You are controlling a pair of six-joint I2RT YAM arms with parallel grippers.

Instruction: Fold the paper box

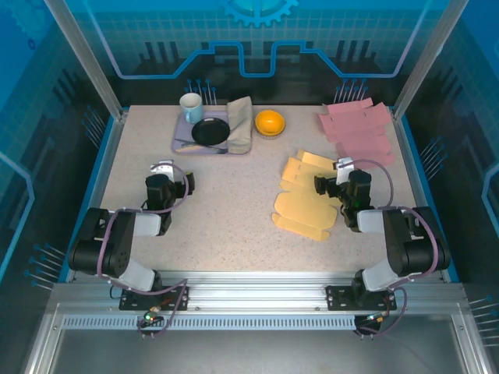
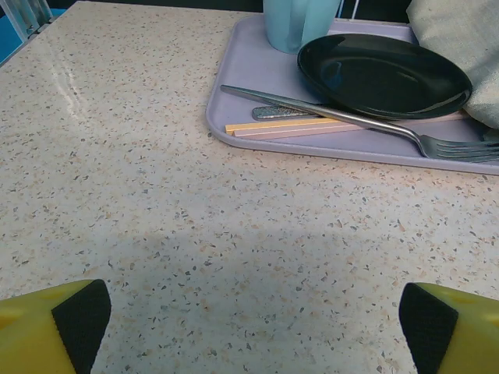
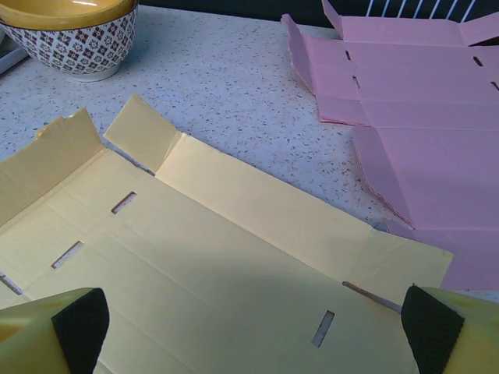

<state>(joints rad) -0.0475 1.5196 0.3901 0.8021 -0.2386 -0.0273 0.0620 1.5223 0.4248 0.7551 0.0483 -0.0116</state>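
On the speckled surface (image 1: 234, 210) the yellow paper box blank (image 1: 306, 204) lies nearly flat, right tool (image 1: 333, 176) spread above it, left tool (image 1: 173, 176) spread too, so folding hasn't started.

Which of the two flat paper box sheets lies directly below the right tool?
The yellow sheet: it lies right beneath the open right tool, while the pink sheet rests farther back, beyond the yellow one's far edge.

Two flat paper box blanks: one yellow blank (image 1: 304, 212) beneath the right gripper (image 3: 253, 331), one pink blank (image 1: 359, 128) beyond it. Two stacked bowls lie ahead-left of it. Ahead of the left gripper (image 2: 253, 331): one tray (image 2: 234, 101), one cup (image 1: 191, 107), one black plate (image 1: 210, 131), one fork (image 2: 351, 121), two chopsticks (image 2: 273, 127), one cloth (image 1: 242, 121).
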